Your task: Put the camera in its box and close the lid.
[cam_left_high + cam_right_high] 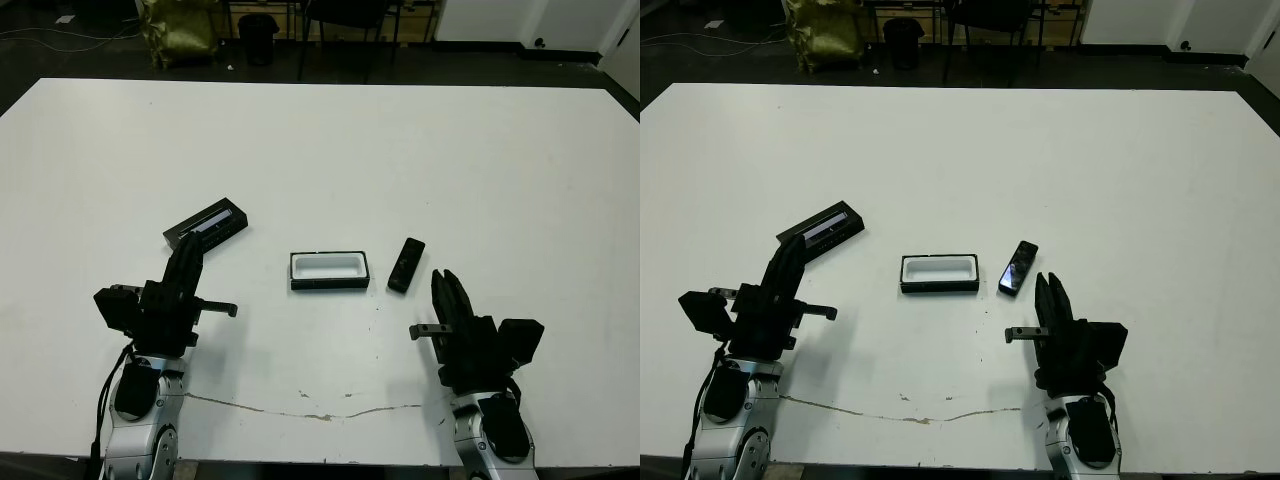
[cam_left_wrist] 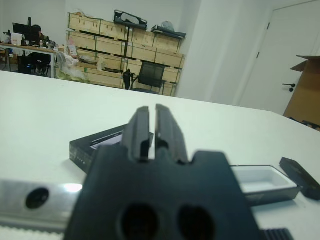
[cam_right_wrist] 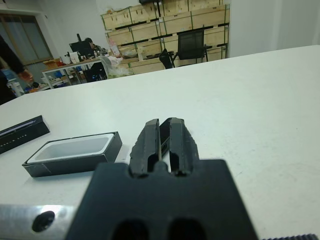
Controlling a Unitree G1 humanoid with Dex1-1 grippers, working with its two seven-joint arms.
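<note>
The box [image 1: 328, 270] lies open at the table's middle, white lining up, nothing inside. Just right of it lies the camera [image 1: 406, 264], a slim black bar set at a slant. The lid [image 1: 205, 223], black with a pale strip, rests to the box's left and a little farther back. My left gripper [image 1: 190, 249] is shut and empty, its tips just short of the lid [image 2: 82, 147]. My right gripper [image 1: 443, 278] is shut and empty too, its tips close to the camera's near right side. The right wrist view shows the box [image 3: 75, 152] beside the shut fingers [image 3: 150, 137].
A thin crack [image 1: 300, 405] runs across the table near its front edge. Beyond the far edge stand a chair [image 1: 345, 30], a yellow bag [image 1: 178, 30] and a dark bin [image 1: 258, 38]. A person [image 3: 89, 44] sits at a distant desk.
</note>
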